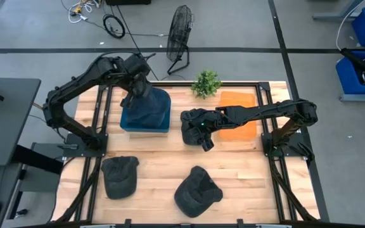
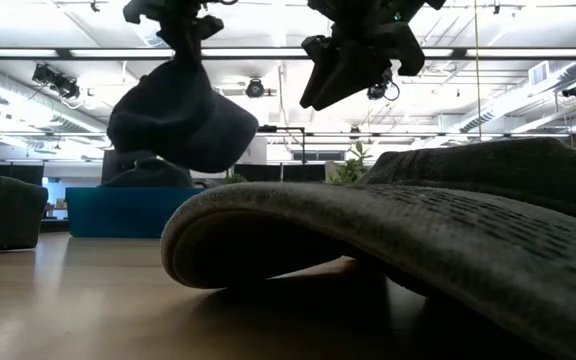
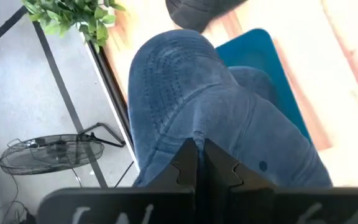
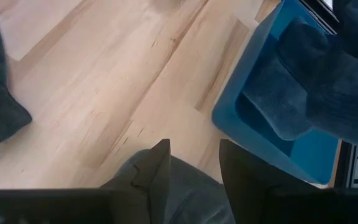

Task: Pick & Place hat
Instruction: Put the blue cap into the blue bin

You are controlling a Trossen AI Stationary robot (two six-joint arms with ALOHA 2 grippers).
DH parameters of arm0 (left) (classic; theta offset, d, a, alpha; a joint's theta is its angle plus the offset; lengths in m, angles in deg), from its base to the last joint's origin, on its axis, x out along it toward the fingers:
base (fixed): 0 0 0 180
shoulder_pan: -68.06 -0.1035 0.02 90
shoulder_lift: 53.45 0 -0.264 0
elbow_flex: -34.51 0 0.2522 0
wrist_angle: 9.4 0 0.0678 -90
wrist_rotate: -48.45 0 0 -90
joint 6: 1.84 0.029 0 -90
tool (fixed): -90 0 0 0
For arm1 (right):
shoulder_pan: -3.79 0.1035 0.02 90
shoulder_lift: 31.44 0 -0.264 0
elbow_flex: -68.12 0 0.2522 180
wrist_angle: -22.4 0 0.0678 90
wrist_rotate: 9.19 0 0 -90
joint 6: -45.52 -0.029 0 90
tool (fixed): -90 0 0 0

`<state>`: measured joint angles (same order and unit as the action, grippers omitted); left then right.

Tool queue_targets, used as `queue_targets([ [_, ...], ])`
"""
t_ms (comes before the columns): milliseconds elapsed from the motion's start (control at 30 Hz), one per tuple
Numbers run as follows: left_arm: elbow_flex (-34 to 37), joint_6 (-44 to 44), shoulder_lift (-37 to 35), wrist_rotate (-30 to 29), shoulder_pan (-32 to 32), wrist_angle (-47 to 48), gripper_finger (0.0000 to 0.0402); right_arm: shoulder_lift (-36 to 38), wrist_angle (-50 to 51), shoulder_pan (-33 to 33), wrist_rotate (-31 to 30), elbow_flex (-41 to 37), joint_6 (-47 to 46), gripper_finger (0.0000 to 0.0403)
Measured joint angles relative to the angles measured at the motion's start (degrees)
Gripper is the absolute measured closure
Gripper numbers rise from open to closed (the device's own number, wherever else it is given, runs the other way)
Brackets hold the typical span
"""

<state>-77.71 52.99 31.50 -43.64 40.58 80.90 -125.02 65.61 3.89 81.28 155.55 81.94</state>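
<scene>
Left gripper [image 1: 134, 95] pinching blue hat [image 1: 147, 104], dangling it over blue bin [image 1: 146, 121] at table's far side. Right gripper [image 1: 201, 136] hovering mid-table, fingers spread, nothing between them. Two dark caps [image 1: 119, 176] [image 1: 197, 191] lying on wooden table [image 1: 170, 152] near front edge.

We note the blue bin [image 1: 146, 122] largely hidden beneath the blue hat [image 1: 149, 101]; the nearest cap [image 2: 418, 230] overruns the low view's edge.
</scene>
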Motion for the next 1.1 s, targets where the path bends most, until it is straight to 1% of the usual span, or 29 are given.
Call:
queue_targets([
  [233,-0.12,-3.63,0.45,0.1,0.8,4.43,0.0395,0.0,-0.02,0.0,0.0,0.0,0.02,0.0259],
  [433,0.11,-7.81,0.55,0.62,0.93,4.52,0.0395,0.0,0.02,0.0,0.01,0.0,0.02,0.0259],
  [567,3.0,-7.71,0.55,3.19,1.36,4.26,0.0395,0.0,0.05,0.0,0.0,0.0,0.02,0.0259],
  [700,7.32,-7.67,0.55,3.41,2.0,4.11,0.0395,0.0,0.07,0.0,0.0,0.0,0.02,0.0259],
  [867,11.52,-7.21,0.55,2.59,1.65,0.42,0.0395,0.0,0.05,-0.02,0.0,0.0,0.06,0.0259],
  [967,12.94,-7.09,0.55,1.56,1.01,-4.13,0.039,0.0,0.05,-0.01,0.0,0.0,0.06,0.0259],
  [1100,13.97,-6.64,0.57,1.28,-0.18,-7.3,0.0389,0.0,0.05,-0.01,0.01,0.0,0.06,0.0259],
])
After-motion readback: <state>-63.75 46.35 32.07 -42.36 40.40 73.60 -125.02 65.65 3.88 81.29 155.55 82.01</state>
